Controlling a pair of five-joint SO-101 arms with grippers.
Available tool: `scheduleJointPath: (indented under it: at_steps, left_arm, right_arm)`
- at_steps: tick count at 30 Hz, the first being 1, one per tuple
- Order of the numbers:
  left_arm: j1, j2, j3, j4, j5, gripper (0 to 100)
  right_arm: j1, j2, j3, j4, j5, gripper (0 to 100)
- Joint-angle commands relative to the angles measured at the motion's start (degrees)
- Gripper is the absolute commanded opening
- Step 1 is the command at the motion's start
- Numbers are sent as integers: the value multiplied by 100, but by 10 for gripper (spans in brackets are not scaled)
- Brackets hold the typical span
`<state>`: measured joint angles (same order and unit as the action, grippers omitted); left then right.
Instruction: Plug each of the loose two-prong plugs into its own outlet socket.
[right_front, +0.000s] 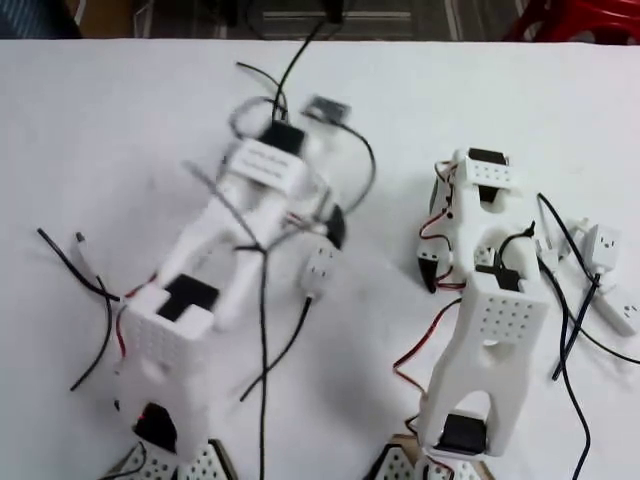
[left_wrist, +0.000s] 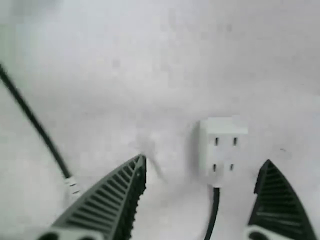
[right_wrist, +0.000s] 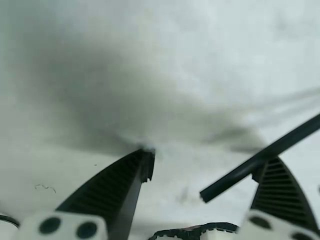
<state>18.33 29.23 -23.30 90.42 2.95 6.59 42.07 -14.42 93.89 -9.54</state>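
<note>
Matte white table (right_front: 120, 120), boxy outlet socket (left_wrist: 222, 150) (black cord (left_wrist: 212, 212)) near ribbed left jaws

No text, number or sign is showing clearly enough to be read. The white rectangular plate (right_front: 264, 163) on top of the white plastic left arm is carrying rows of small holes in the high view, but they are blurring into a smear. The white plastic two-socket outlet block (left_wrist: 221, 147) is facing the left wrist camera with its slots only, and no lettering on it is coming through.
</note>
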Motion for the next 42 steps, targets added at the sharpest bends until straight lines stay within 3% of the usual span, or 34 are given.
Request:
scheduleJointPath:
  at_steps: [1, 8, 11, 13, 17, 27, 34, 42]
  left_arm:
    - [-1095, -127, -1266, 1099, -352, 339]
    - [-3213, -110, -1407, 1187, -290, 338]
    - [-4040, -171, -1125, 1187, 325, 289]
    - [-4453, -163, -967, 1187, 765, 239]
    - [-4971, -110, -607, 1169, 862, 191]
    - [-5332, -101, 1116, -211, 879, 192]
    - [-5684, -101, 1503, -1011, 888, 191]
    - [-5604, -92, 2048, -2145, 888, 189]
  right_arm:
    - [4, 75, -70, -347, 9, 327]
    - [-4, 75, -70, -347, 9, 327]
    - [-4, 75, -70, -356, 9, 327]
    - [-13, 75, -70, -356, 9, 327]
    - [-13, 75, -70, -356, 9, 327]
    - [-13, 84, -70, -356, 9, 327]
    - [-13, 84, -70, -347, 9, 327]
    - [-4, 84, -62, -338, 9, 327]
